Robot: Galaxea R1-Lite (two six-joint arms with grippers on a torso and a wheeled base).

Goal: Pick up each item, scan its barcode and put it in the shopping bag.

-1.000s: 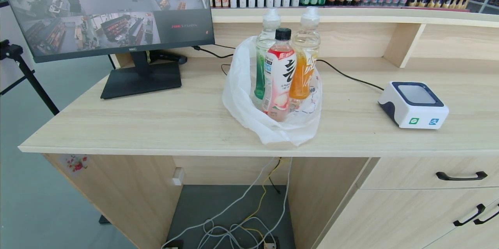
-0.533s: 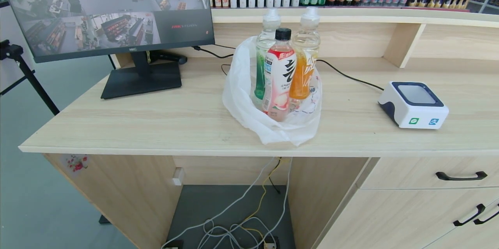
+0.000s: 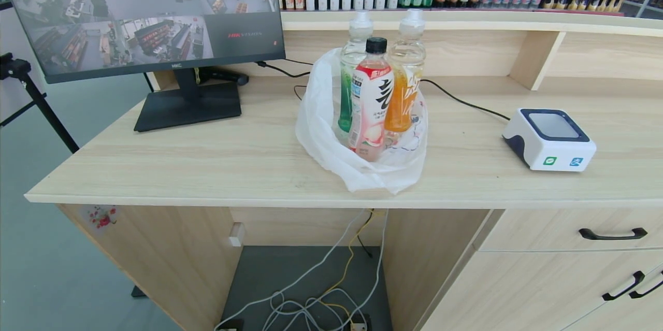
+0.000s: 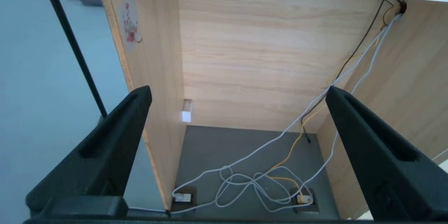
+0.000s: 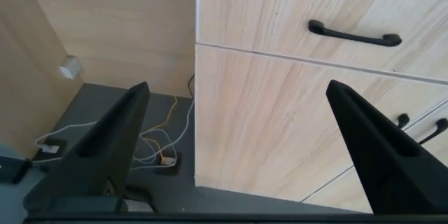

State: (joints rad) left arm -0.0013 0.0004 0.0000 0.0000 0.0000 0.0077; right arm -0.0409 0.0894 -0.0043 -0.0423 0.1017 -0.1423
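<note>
Obs.: you have both arms low, in front of the counter (image 3: 207,160) and below its top.

Left gripper (image 4: 238,92): jaws spread wide, nothing between them. It faces the open space under the counter, with loose cables (image 4: 259,182) on the floor beyond.

Right gripper (image 5: 238,87): jaws also spread wide, nothing held. It faces the drawer fronts, with a black drawer handle (image 5: 353,35) ahead of it.

Task items: you can see the white shopping bag (image 3: 362,170) standing near the middle of the counter top, mouth slumped open. Three bottles stand upright inside it, touching one another:
- the peach bottle (image 3: 370,108) with a black cap, nearest you
- the green bottle (image 3: 348,82) behind it on the left
- the orange bottle (image 3: 406,87) behind it on the right

Scanner (image 3: 549,137): white box with a dark window, on the counter well to the right of the bag, its cable trailing back behind the bag.

Monitor (image 3: 140,15): on its stand at the back left of the counter, apart from the bag.
</note>
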